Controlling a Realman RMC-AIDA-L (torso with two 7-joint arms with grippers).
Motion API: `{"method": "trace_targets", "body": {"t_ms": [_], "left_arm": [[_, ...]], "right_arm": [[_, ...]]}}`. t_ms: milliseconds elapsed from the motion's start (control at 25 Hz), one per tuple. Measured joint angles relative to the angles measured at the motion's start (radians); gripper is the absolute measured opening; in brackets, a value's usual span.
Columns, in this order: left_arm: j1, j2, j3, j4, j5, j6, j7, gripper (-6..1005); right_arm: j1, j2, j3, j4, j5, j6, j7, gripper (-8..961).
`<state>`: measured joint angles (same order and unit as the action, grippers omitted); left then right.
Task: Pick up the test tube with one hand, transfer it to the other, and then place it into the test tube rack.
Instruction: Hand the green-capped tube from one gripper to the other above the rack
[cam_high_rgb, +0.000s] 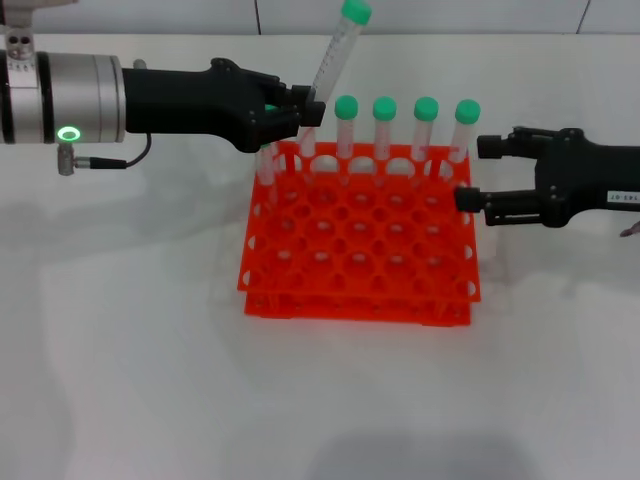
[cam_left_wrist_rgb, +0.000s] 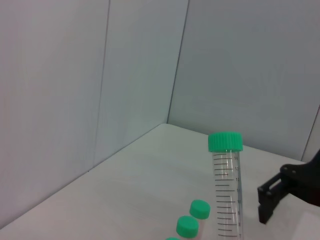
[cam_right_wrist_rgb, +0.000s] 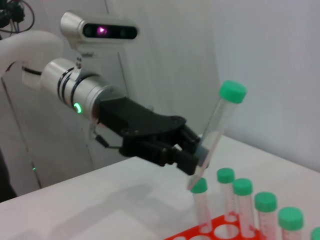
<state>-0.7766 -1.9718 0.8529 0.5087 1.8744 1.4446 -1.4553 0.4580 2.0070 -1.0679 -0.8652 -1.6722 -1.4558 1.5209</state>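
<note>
Orange rack (cam_high_rgb: 360, 240) on white table (cam_high_rgb: 150, 380), capped tubes (cam_high_rgb: 405, 135) standing along its far row. At rack's right edge, right gripper (cam_high_rgb: 478, 175) spread, holding nothing. Above far left corner, left gripper (cam_high_rgb: 305, 112) pinching tube (cam_high_rgb: 335, 60) near lower end, tilted, cap up and away from fingers.

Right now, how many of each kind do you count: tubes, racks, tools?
Test tube held in left tool: 1
Green-capped tubes standing in test tube rack: 6
Racks: 1
Tools, with open right tool: 2
Total: 10
</note>
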Motion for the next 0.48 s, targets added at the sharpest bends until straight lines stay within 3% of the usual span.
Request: {"method": "trace_targets", "body": {"t_ms": [480], "left_arm": [[0.002, -0.010, -0.007, 0.005, -0.009, 0.034, 0.029, 242]], "right_arm": [[0.002, 0.002, 0.055, 0.002, 0.071, -0.009, -0.009, 807]]}}
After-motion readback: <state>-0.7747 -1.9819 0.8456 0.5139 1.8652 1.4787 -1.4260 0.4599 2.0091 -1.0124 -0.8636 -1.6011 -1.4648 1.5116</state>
